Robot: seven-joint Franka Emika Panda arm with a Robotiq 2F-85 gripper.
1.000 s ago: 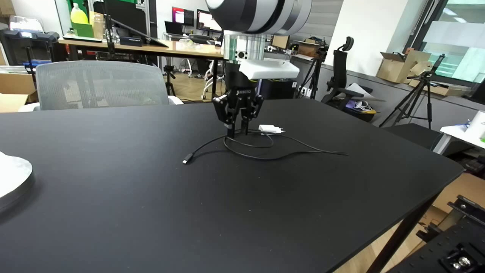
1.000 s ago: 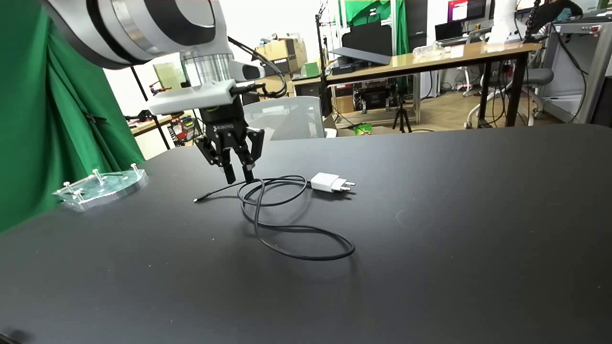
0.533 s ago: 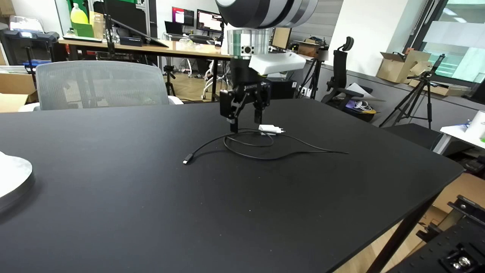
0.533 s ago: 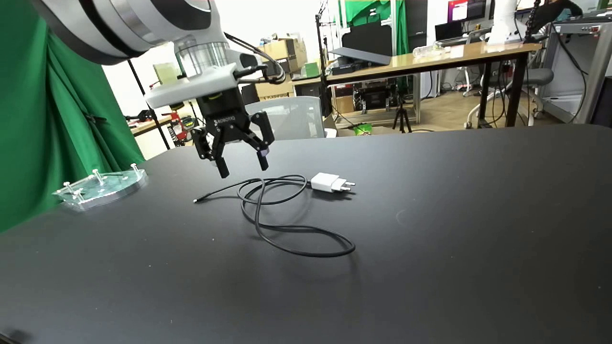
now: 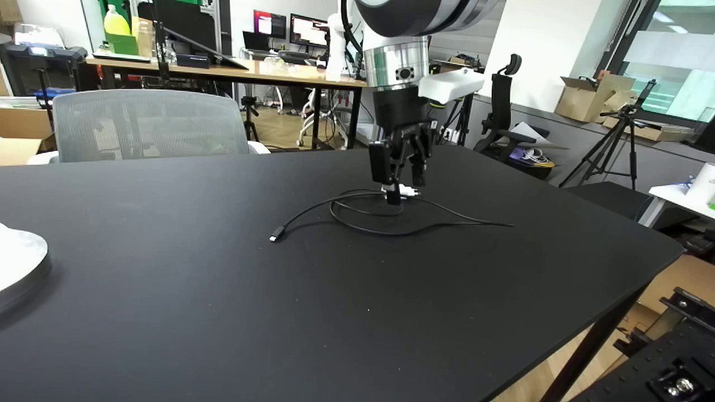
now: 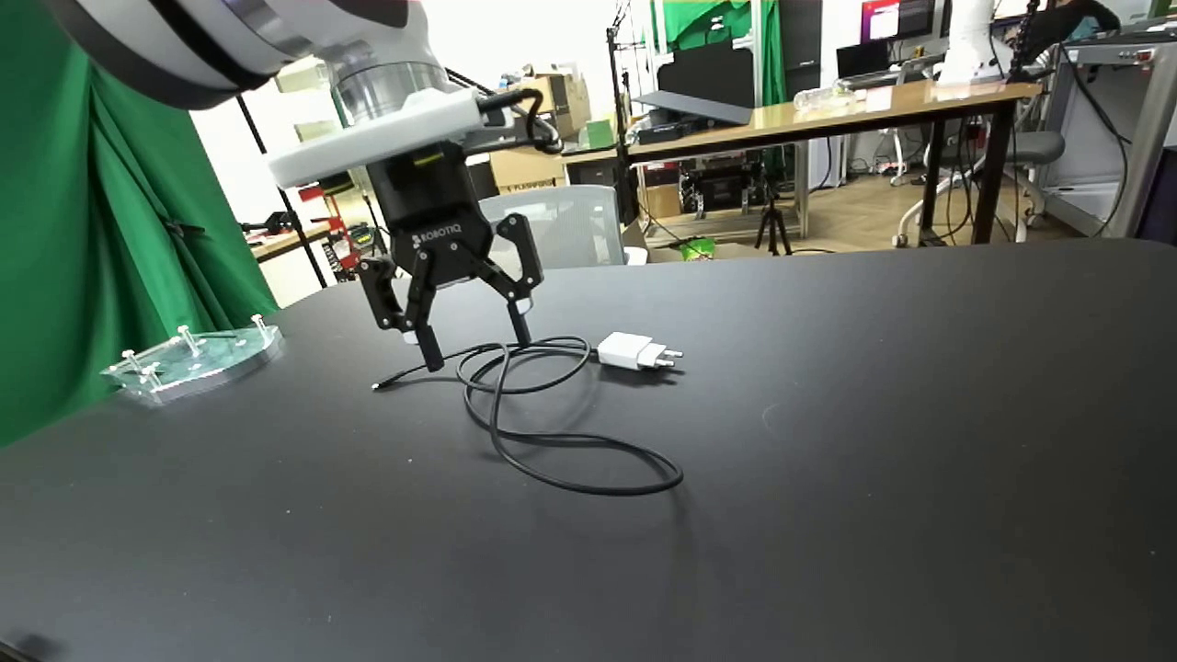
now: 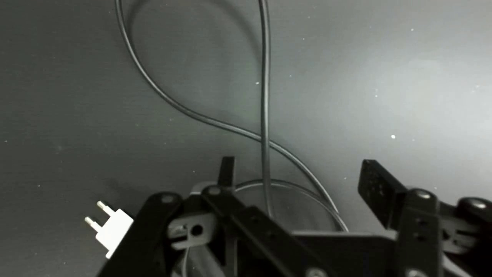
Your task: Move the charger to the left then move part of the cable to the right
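The charger (image 6: 625, 351) is a small white block lying on the table with its prongs to the right. It also shows in the wrist view at lower left (image 7: 114, 232), and partly behind a finger in an exterior view (image 5: 408, 191). The black cable (image 6: 611, 493) lies in crossing loops beside it, with its plug tip (image 5: 276, 234) at the other end. The cable crosses the middle of the wrist view (image 7: 265, 77). My gripper (image 6: 476, 348) is open, pointing down low over the cable loops. Stretches of cable lie between its fingertips (image 7: 298, 165) in the wrist view, not gripped.
The black table (image 5: 223, 312) carries a clear plate with upright bolts (image 6: 193, 363) on the arm's side. A white rounded object (image 5: 19, 259) stands at the left edge of an exterior view. A grey mesh chair (image 5: 151, 125) stands behind the table.
The fingers have spread from a narrow gap to wide open. My gripper has risen a little, then come down, moving right in an exterior view. The cable loop shifted very slightly; the charger stayed put.
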